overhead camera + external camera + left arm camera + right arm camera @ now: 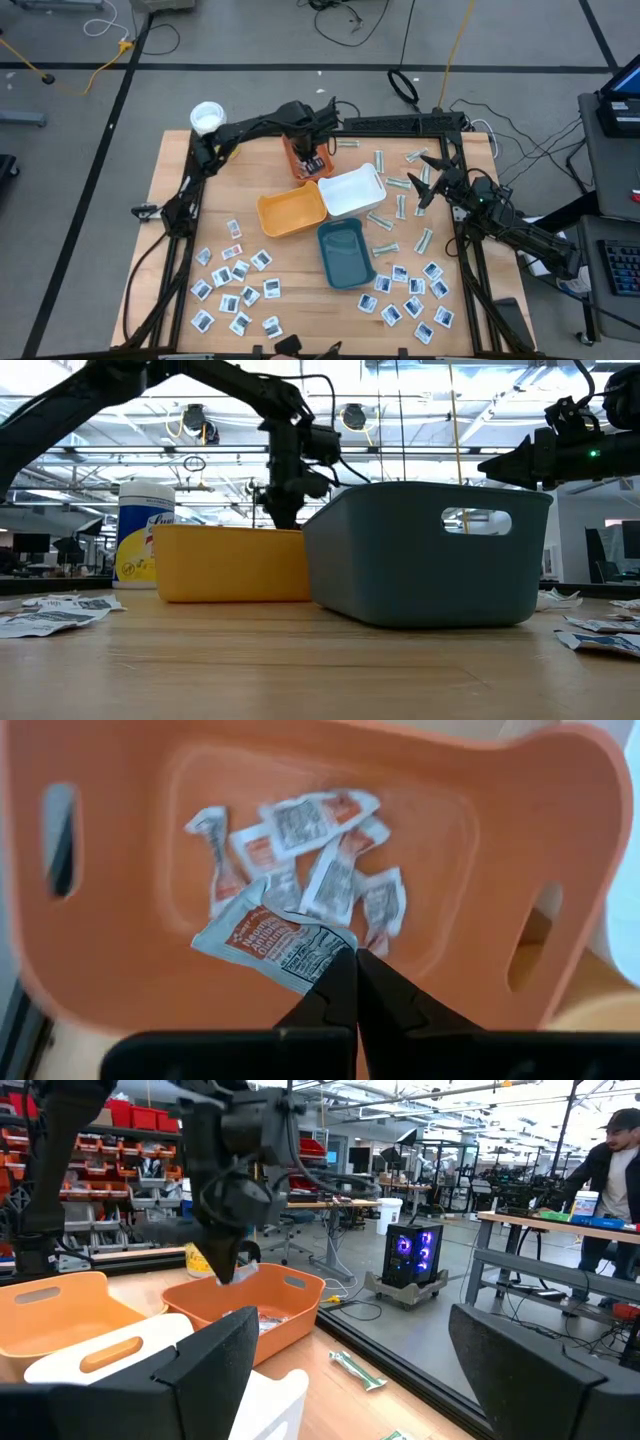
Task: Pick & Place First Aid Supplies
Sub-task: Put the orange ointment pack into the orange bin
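Note:
My left gripper (355, 958) is shut on a white sachet with reddish print (270, 945). It hangs over the reddish-orange tray (299, 166) at the table's far middle. Several like sachets (320, 850) lie on that tray's floor. The right wrist view shows this gripper (230, 1270) above the tray (285, 1295). My right gripper (432, 182) waits open at the far right, clear of the table, with nothing between its fingers (215, 1365). More white sachets (235, 290) lie flat at the near left and others (410, 295) at the near right. Pale strips (400, 185) lie at the right. My left gripper pinches the sachet between its two fingertips at one corner of its edge (325, 952). The fingers point down from above. The sachet sticks out sideways from the tips and hangs clear above the tray's floor.
A yellow tray (292, 212), a white tray (352, 190) and a teal tray (345, 252) stand together at the middle. A white-lidded canister (207, 118) stands at the far left corner. Bare wood lies along the left edge (165, 270).

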`<control>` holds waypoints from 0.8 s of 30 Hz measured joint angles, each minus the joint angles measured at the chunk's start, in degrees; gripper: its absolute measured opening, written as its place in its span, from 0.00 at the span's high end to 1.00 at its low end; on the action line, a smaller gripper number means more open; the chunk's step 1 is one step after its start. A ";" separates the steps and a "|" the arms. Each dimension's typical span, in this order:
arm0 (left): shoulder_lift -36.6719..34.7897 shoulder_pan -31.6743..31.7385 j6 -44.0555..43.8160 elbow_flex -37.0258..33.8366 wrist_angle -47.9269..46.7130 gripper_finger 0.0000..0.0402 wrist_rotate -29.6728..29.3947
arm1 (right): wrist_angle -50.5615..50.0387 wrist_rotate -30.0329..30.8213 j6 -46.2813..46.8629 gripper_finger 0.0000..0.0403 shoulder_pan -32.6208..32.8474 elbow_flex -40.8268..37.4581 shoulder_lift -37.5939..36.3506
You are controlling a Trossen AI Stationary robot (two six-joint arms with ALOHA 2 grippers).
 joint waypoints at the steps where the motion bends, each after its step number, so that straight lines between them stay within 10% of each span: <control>1: 0.49 -0.16 0.02 0.00 0.29 1.00 0.06 | 0.00 0.00 0.00 0.20 0.02 0.00 0.00; 11: 1.26 -0.83 -2.16 -0.02 0.94 0.91 0.13 | 0.00 0.00 0.01 0.20 0.02 0.00 -0.02; 24: 0.46 -1.04 -7.95 -0.04 -0.04 0.42 -0.75 | 0.00 0.00 -0.01 0.20 0.00 0.00 -0.02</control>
